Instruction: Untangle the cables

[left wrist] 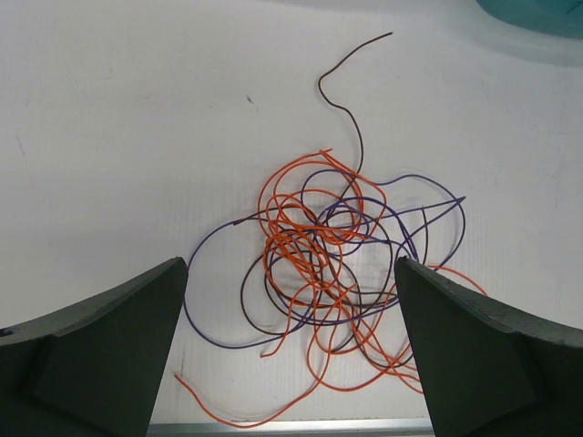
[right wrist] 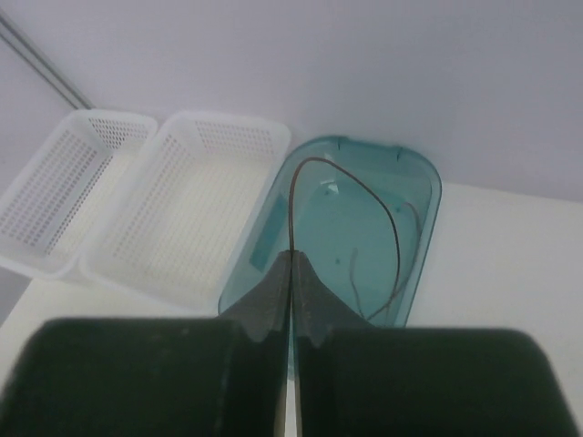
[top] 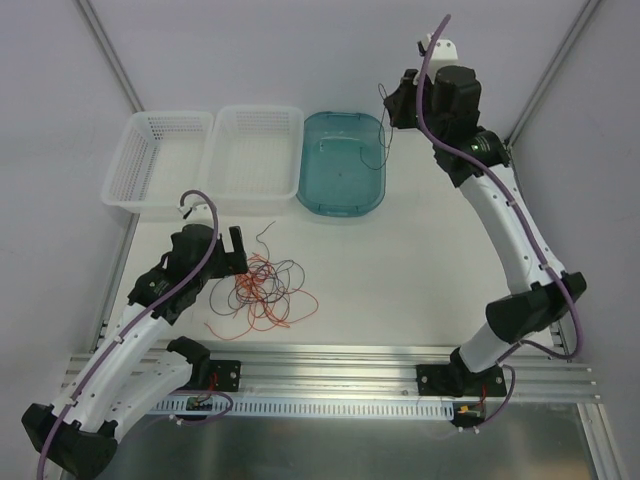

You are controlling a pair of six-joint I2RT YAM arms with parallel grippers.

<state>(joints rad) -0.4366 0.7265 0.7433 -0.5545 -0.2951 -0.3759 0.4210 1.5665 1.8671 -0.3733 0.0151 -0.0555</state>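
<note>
Landmark: teal bin [top: 303, 185] [right wrist: 428, 187], translucent, at the far side of the white table [top: 420, 260].

- Cables [top: 262, 295] [left wrist: 319, 273]: a loose knot of hair-thin wires lay flat on the table, on the near-left side of the bin and well apart from it. Red-orange strands dominated, and they were mixed with dark brown-black ones and a few that read as violet in the left wrist view. All curled into small overlapping loops, densest at the middle.
- One dark end snaked out of the knot toward the bin. An orange tail trailed out the opposite way, toward the table's near edge.
- Left gripper [top: 238, 248] [left wrist: 290, 264]: the fingers were spread wide. It sat near-left of the bin, just beside the knot on the side away from the bin. The knot showed between the two fingers in the wrist view, with nothing held.
- Right gripper [top: 392, 100] [right wrist: 290, 259]: it was raised at the bin's far-right corner, with the fingers pressed together and pinching one dark cable [top: 386, 135] [right wrist: 314, 162].
- That cable arched up from the fingertips and dropped in a long loop over the bin's interior. I could not tell whether its end touched the bin floor.
- Two white mesh baskets [top: 172, 113] [right wrist: 55, 182] stood side by side, immediately left of the bin.
</note>
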